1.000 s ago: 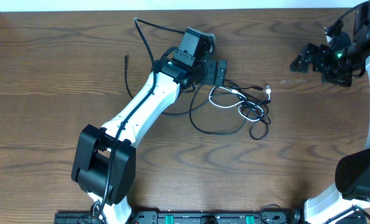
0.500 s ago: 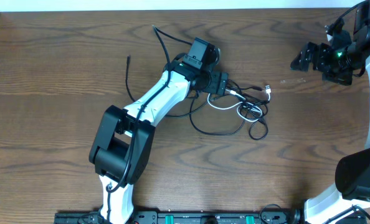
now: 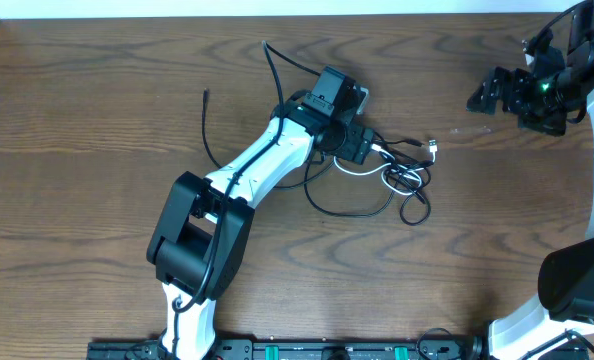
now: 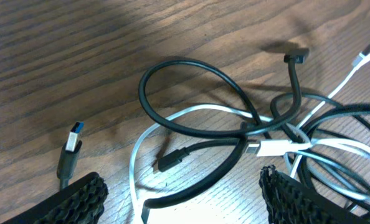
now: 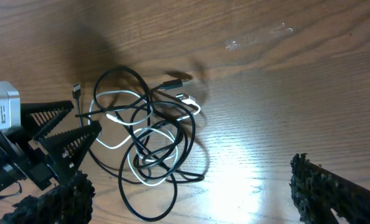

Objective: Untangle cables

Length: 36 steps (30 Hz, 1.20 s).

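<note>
- Several thin cables (image 3: 405, 178), black ones and one white cord (image 4: 191, 112), lie knotted in a single tangle on the wooden table (image 3: 97, 110), right of centre.
- At the tangle's left edge sits the left gripper (image 3: 363, 150), fingers spread with black and white strands between them, nothing clamped.
- One blue-tipped USB plug (image 4: 75, 138) lies near one finger.
- Well apart, by the far right edge, the right gripper (image 3: 484, 93) hangs wide open and empty.

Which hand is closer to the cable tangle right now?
Left. The left hand is at the tangle's left edge, open, cords between its fingers. The right hand hovers far off to the tangle's right, clear of it.
</note>
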Available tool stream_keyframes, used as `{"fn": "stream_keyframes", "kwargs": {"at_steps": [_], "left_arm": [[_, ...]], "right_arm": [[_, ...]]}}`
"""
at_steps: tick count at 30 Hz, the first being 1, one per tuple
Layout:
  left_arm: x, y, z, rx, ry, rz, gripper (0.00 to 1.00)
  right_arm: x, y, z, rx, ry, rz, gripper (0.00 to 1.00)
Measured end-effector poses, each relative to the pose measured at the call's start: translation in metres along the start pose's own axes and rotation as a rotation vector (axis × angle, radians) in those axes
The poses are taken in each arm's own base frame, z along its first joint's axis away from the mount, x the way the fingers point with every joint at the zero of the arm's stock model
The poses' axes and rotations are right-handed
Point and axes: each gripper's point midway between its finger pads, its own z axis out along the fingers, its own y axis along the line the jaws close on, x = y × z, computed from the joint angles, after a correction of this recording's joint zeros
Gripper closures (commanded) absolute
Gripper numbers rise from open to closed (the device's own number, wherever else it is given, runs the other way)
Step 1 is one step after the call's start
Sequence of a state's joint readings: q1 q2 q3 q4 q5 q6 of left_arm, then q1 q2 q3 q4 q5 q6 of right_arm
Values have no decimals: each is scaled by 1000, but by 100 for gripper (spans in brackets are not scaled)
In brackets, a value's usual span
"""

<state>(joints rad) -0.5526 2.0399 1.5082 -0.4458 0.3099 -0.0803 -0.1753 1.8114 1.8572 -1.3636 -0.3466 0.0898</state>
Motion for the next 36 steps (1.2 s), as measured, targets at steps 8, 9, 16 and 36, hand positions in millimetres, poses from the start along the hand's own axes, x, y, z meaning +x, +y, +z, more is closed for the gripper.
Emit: {"fn": "stream_keyframes", "kwargs": {"at_steps": [8, 9, 16, 36], "left_arm": [[3, -9, 5, 15, 9, 49, 42], [5, -10, 8, 16, 14, 52, 45], [6, -6, 20, 12, 13, 56, 92], [-82, -55, -232, 82, -491, -24, 92]], "right_arm": [[-1, 0, 0, 0, -4, -1, 1], [-1, 0, 0, 0, -4, -1, 1], [-1, 0, 0, 0, -4, -1, 1], [8, 116, 24, -181, -28, -293, 4]]}}
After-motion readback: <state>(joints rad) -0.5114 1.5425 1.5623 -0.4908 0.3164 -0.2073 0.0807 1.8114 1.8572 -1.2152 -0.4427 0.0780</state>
